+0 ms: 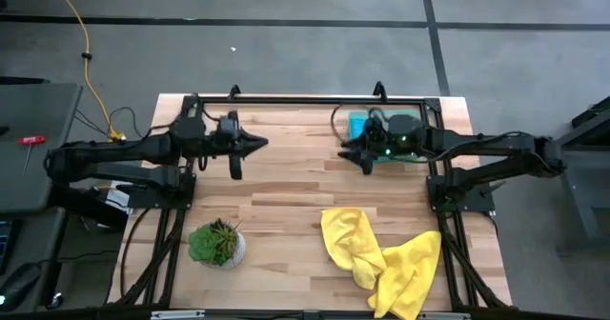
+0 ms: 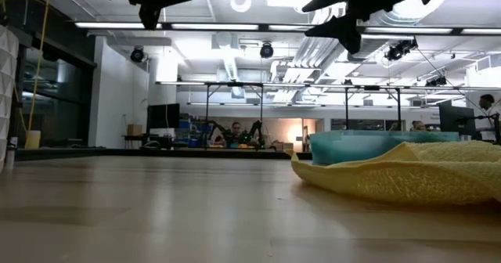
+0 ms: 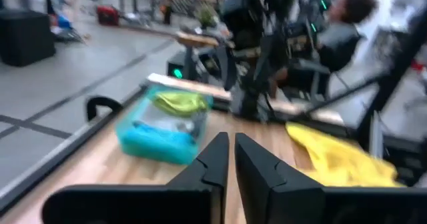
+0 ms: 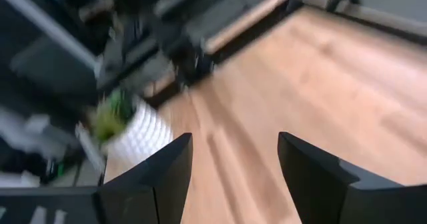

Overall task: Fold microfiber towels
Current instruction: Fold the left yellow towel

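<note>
Towel, yellow [image 1: 381,260], crumpled at desk [image 1: 286,191] edge; left tool [image 1: 259,144] closed and empty, right tool [image 1: 349,154] open, both raised.

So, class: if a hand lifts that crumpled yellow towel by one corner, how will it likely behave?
The yellow towel lies crumpled in soft folds on the table, so it would probably hang limp rather than keep its shape. It looks thin, so likely light. Its fuzzy surface, seen from the low view, should resist slipping.
</note>
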